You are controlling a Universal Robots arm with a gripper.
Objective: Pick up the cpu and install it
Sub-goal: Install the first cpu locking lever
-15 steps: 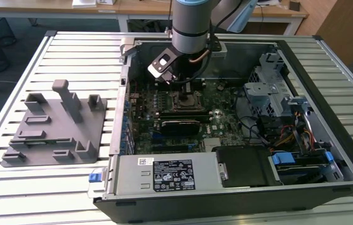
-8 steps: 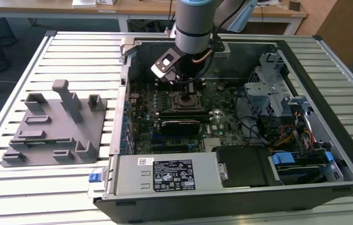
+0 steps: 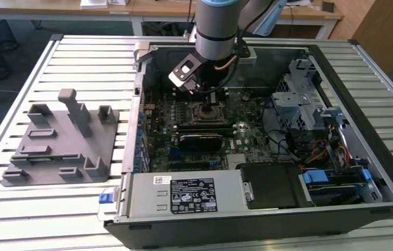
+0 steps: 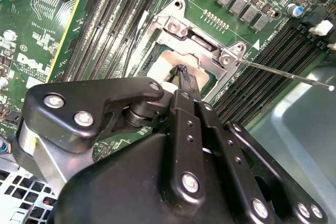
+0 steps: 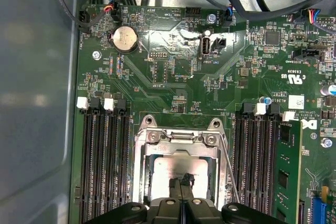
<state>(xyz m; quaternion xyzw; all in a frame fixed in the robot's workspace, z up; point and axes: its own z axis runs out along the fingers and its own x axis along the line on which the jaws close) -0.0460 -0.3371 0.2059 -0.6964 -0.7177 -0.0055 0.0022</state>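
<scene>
— Where's your cpu (image 5: pixel 164 174)?
— Flat in the socket (image 5: pixel 176 138) on the board (image 5: pixel 173 77).
— Your jaws?
— Clenched together on nothing, tips directly over the cpu's middle; can't tell if they touch.

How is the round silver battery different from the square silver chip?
The coin battery is round; the cpu is square. The battery is smaller than the cpu. The battery sits out in the open on the motherboard, while the cpu lies inside a metal socket frame with the gripper right over it. Both are flat and silvery.
</scene>
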